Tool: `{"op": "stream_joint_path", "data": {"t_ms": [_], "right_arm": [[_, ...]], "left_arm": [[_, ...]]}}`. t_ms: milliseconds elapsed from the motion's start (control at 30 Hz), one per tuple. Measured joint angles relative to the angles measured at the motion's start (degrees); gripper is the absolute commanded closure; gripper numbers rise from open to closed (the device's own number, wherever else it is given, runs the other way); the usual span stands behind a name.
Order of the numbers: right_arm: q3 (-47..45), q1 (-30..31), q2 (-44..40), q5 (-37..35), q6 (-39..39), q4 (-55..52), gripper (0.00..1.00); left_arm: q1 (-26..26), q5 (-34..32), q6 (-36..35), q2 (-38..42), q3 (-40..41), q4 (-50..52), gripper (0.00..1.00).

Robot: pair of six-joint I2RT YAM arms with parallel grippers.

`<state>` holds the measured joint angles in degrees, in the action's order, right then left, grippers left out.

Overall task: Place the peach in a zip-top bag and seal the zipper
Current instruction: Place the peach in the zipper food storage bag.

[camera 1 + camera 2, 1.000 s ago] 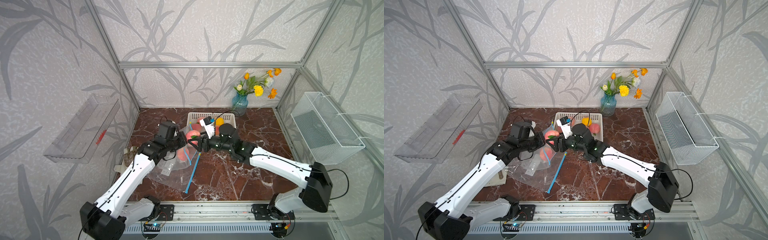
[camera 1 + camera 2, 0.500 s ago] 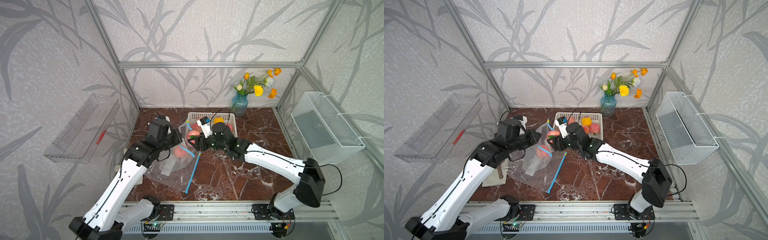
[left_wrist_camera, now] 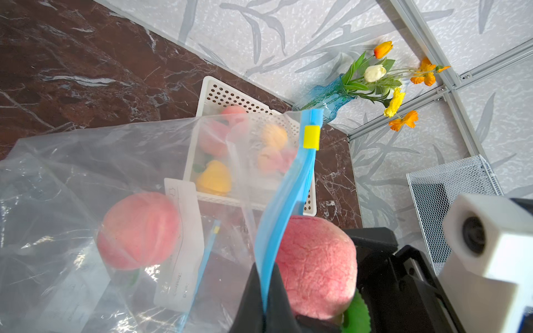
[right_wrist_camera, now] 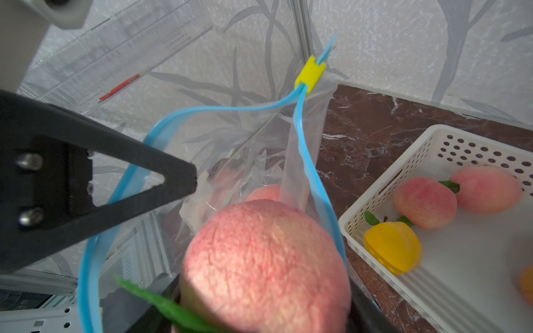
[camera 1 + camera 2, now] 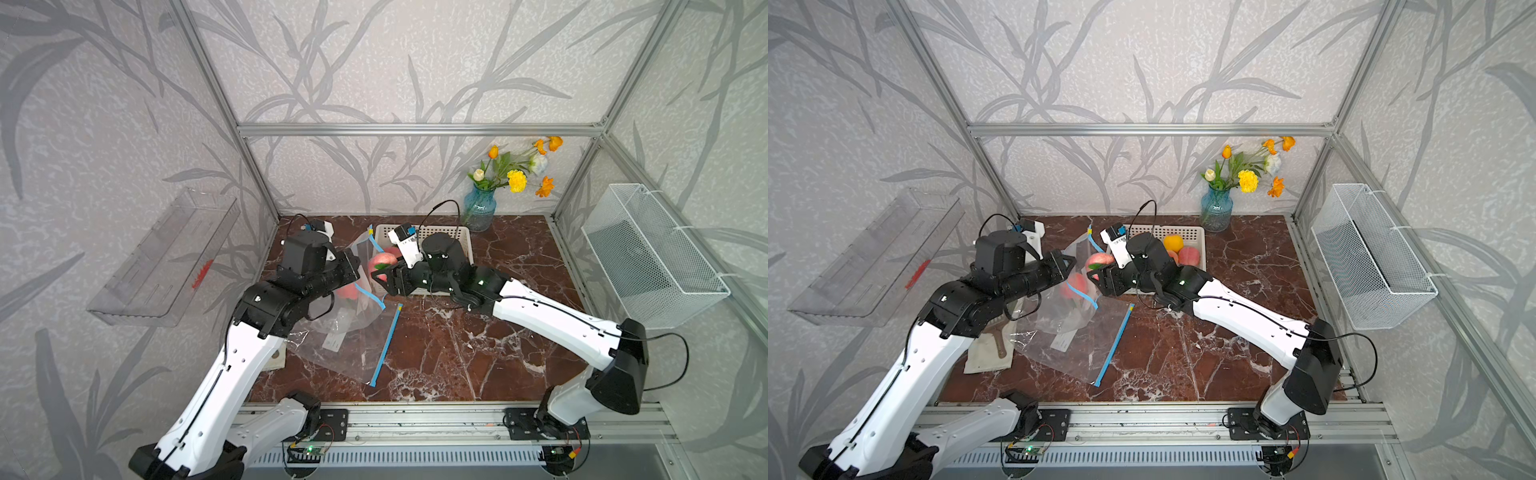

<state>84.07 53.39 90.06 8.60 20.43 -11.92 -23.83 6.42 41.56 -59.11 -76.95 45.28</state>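
My right gripper (image 5: 383, 275) (image 4: 259, 305) is shut on a pink peach (image 5: 380, 262) (image 5: 1100, 260) (image 4: 265, 265) with a green leaf, just at the mouth of the clear zip-top bag (image 5: 349, 340) (image 5: 1067, 332) (image 3: 86, 173). My left gripper (image 5: 355, 264) (image 5: 1070, 262) (image 3: 266, 291) is shut on one blue zipper strip (image 3: 284, 201) and holds that rim up, so the mouth gapes. The yellow slider (image 3: 312, 137) (image 4: 310, 75) sits at the raised far end of the zipper. Another peach (image 3: 138, 230) (image 5: 1073, 284) lies inside the bag.
A white perforated basket (image 5: 1183, 232) (image 4: 432, 144) with peaches and a yellow fruit (image 4: 392, 248) stands just behind my right wrist. A blue vase of flowers (image 5: 480, 208) is at the back. A wire basket (image 5: 648, 257) hangs on the right wall, a clear tray (image 5: 166, 257) on the left wall.
My left gripper has raised the bag's rim and drawn it left, opening the mouth. My right gripper has kept the peach at the mouth.
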Motion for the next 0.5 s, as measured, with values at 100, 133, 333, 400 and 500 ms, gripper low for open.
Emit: {"op": "stream_joint_path", "data": {"t_ms": [100,133,333,400,500], "right_arm": [[2.4,0.1,1.1,0.0,-0.4,-1.9,0.17],[2.7,0.2,1.3,0.0,-0.5,-2.3,0.16],[2.8,0.2,1.3,1.0,-0.5,-3.6,0.16],[2.8,0.2,1.3,1.4,-0.5,-3.7,0.16],[2.8,0.2,1.2,1.6,-0.5,-3.8,0.15]], "left_arm": [[0.0,0.2,0.0,0.0,0.7,-0.2,1.00],[0.0,0.2,0.0,0.0,1.0,-0.3,1.00],[0.0,0.7,0.2,-0.3,2.1,-0.7,1.00],[0.0,0.7,0.2,-0.6,2.2,-0.9,1.00],[0.0,0.7,0.2,-0.7,2.5,-1.1,1.00]]}}
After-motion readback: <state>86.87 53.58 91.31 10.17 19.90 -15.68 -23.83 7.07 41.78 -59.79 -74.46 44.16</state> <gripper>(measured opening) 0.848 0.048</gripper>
